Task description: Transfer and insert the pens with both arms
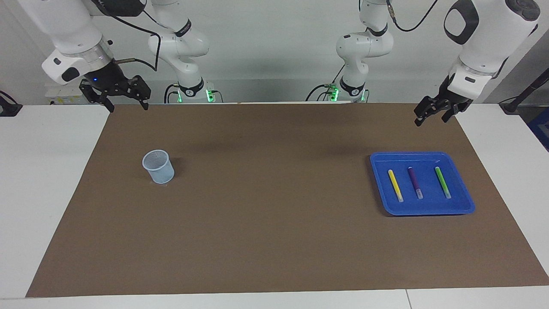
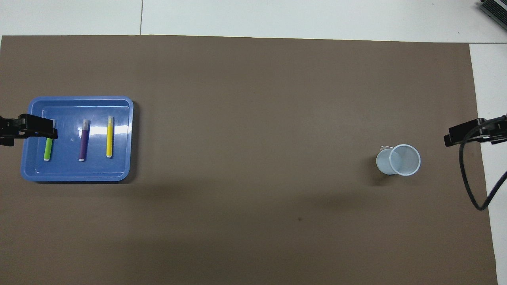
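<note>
Pens, three, lying side by side in the blue tray [image 1: 422,158] at my left arm's end of the table: yellow pen [image 1: 395,185], purple pen [image 1: 414,182], green pen [image 1: 442,182], parallel, apart from one another, pale cap ends pointing away from me. I judge them light, stiff, smooth plastic and round, so likely to roll or twist in a loose pinch. Best hold looks like the coloured barrel near its middle, fingers across the length; the gaps between pens seem wide enough for a fingertip each side. Tray floor looks glossy, a nudged pen may skate.

My left gripper [image 1: 434,114] hangs raised by the tray's edge, fingers spread, holding nothing. My right gripper [image 1: 127,101] waits up at its own end, also spread and empty. Pale cup [image 1: 158,166] stands upright on the brown mat [image 1: 266,214] toward my right arm, well apart from the tray; thin-walled, probably tips easily
</note>
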Controlling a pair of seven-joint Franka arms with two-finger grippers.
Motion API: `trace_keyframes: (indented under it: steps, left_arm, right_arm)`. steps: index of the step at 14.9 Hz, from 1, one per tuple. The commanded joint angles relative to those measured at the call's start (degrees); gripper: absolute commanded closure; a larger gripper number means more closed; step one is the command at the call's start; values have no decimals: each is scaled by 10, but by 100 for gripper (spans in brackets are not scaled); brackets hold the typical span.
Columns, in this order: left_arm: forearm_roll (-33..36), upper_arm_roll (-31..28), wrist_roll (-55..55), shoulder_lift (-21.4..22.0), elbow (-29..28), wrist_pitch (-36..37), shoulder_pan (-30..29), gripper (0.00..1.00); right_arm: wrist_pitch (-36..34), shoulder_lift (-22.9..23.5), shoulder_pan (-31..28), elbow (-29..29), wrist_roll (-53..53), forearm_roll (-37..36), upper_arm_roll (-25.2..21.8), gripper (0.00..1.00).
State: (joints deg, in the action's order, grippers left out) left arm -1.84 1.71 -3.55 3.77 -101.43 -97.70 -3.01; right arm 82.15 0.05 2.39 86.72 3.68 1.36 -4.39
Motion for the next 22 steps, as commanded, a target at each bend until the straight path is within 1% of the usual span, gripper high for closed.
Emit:
trace_keyframes:
  steps: [1, 3, 7, 9, 11, 14, 17, 22]
  left_arm:
    - [-10, 1, 34, 10, -41, -31, -5, 0]
    - [-10, 1, 47, 1, -52, -46, -5, 0]
    - [-10, 1, 64, -35, -53, -66, -5, 0]
    - [-10, 1, 67, -46, -61, -91, -5, 0]
    - [-10, 1, 69, -49, -90, -137, -5, 0]
    - [-10, 1, 70, -70, -108, -184, -4, 0]
    - [-10, 1, 95, -96, -111, -209, -5, 0]
    - [-10, 1, 98, -138, -115, -264, -4, 0]
  right_arm:
    - [8, -8, -5, 8, -6, 4, 2, 0]
    - [8, -8, -5, 8, -6, 4, 3, 0]
    - [8, -8, -4, 8, -6, 4, 2, 0]
    - [8, -8, -5, 8, -6, 4, 2, 0]
    - [8, -8, -5, 8, -6, 4, 2, 0]
    - [8, -8, -5, 8, -6, 4, 2, 0]
    - [8, -8, -4, 8, -6, 4, 2, 0]
    - [8, -8, -5, 8, -6, 4, 2, 0]
